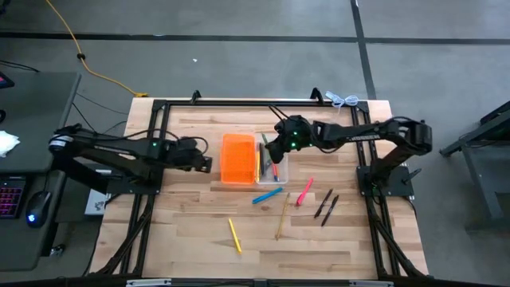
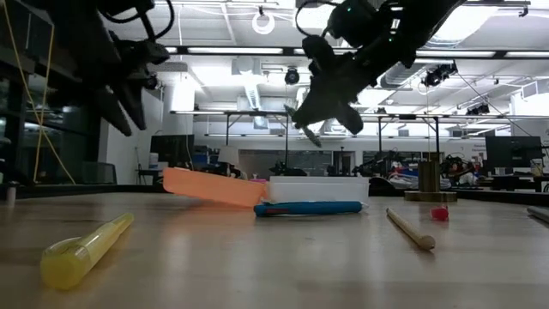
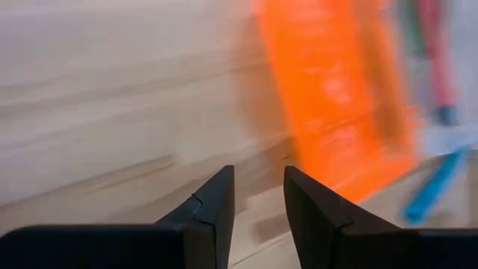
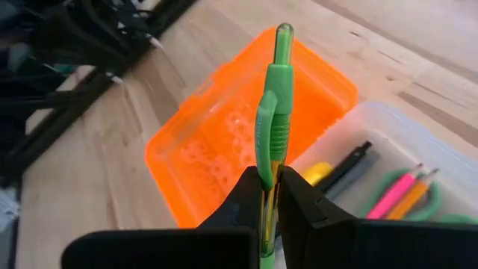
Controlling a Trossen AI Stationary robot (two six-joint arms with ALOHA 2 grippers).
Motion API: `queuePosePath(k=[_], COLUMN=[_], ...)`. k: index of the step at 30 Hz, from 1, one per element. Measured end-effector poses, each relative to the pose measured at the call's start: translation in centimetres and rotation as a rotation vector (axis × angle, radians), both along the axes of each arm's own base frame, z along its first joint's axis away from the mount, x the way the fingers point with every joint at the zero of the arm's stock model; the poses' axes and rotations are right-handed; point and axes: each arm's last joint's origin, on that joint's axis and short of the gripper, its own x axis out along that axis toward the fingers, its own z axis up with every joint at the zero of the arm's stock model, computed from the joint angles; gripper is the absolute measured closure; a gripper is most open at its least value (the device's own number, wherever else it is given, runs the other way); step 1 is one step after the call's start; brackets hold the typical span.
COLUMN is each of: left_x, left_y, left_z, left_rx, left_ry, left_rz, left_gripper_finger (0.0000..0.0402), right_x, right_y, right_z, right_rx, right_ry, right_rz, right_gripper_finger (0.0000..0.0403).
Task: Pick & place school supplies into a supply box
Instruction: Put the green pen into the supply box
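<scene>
**Q:** What does the overhead camera show?

**A:** A wooden table point(image 1: 199, 231) seen from straight above. My right gripper point(image 1: 277, 148) hangs over the supply box point(image 1: 253, 159), whose orange half lies toward my left arm and whose clear tray lies under the gripper. My left gripper point(image 1: 205, 162) sits just beside the orange half, holding nothing. Loose on the table lie a blue pen point(image 1: 267, 195), a pink marker point(image 1: 305, 192), two black pens point(image 1: 326, 206), a tan pencil point(image 1: 283, 216) and a yellow marker point(image 1: 235, 236).

**Q:** And from table height?

**A:** The right gripper point(image 2: 310, 130) is raised above the box point(image 2: 317, 188), a thin pen tip poking out below it. The orange lid point(image 2: 214, 187) slopes up, away from the tray. The blue pen point(image 2: 309, 208) lies just in front of the tray, not touching it. The yellow marker point(image 2: 81, 249) is nearest the camera, the tan pencil point(image 2: 410, 229) off to the other side.

**Q:** Your left wrist camera?

**A:** My left fingers point(image 3: 213, 209) stand partly apart with only a narrow gap and nothing between them. Beyond them is the blurred orange lid point(image 3: 336, 97).

**Q:** Your right wrist camera?

**A:** My right fingers point(image 4: 299, 202) are clamped on a green pen point(image 4: 273, 119), which stands up between them. Behind it are the orange lid point(image 4: 216, 142) and the clear tray point(image 4: 441, 161). The tray holds a black pen point(image 4: 351, 164), something yellow point(image 4: 317, 173), a pink pencil point(image 4: 393, 193), an orange pencil point(image 4: 414, 193) and the green scissors point(image 4: 388, 183).
</scene>
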Motion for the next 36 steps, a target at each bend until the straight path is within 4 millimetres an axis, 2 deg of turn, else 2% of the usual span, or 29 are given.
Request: queuePosePath(k=[3,5,7,9,12,14,16,18,21,23,27,36], left_x=[-1.0,-0.8,-1.6,-1.1,-1.9,-1.5,-2.2,-1.7,-2.1,-1.6,-1.4,-1.3], left_y=[0.0,0.0,0.1,0.1,0.2,0.2,0.2,0.2,0.2,0.2,0.1,0.0], left_z=[-0.7,-0.1,-0.6,0.2,-0.5,0.3,-0.5,0.2,-0.6,-0.2,-0.8,-2.0], left_rx=[0.013,0.021,0.042,0.072,0.096,0.109,0.121,0.138,0.16,0.175,0.192,0.194], left_ry=[-0.018,-0.154,-0.145,-0.285,-0.275,-0.368,-0.306,-0.379,-0.346,-0.418,-0.441,-0.512], left_rz=[-0.023,-0.038,-0.063,-0.071,-0.086,-0.084,-0.1,-0.108,-0.138,-0.148,-0.178,-0.231], left_gripper_finger=[0.0257,0.0257,0.0257,0.0257,0.0257,0.0257,0.0257,0.0257,0.0257,0.0257,0.0257,0.0257], right_x=[0.6,0.9,1.3,1.4,1.8,1.7,1.7,1.5,1.7,2.0,2.2,2.4], right_y=[-0.5,-0.8,-1.0,-1.1,-1.2,-1.1,-1.2,-1.1,-0.9,-0.7,-0.4,-0.4], right_z=[-0.4,-0.8,-0.8,-1.3,-1.6,-1.9,-2.1,-2.6,-3.2,-3.8,-4.7,-5.4], right_rx=[0.03,0.046,0.059,0.077,0.101,0.114,0.125,0.125,0.123,0.137,0.162,0.165], right_ry=[0.004,0.023,0.023,0.051,0.062,0.08,0.098,0.136,0.157,0.172,0.197,0.215], right_rz=[-0.009,-0.012,-0.021,-0.026,-0.034,-0.039,-0.056,-0.069,-0.071,-0.064,-0.061,-0.07], right_gripper_finger=[0.0396,0.0394,0.0394,0.0396,0.0396,0.0392,0.0391,0.0392,0.0395,0.0395,0.0389,0.0391])
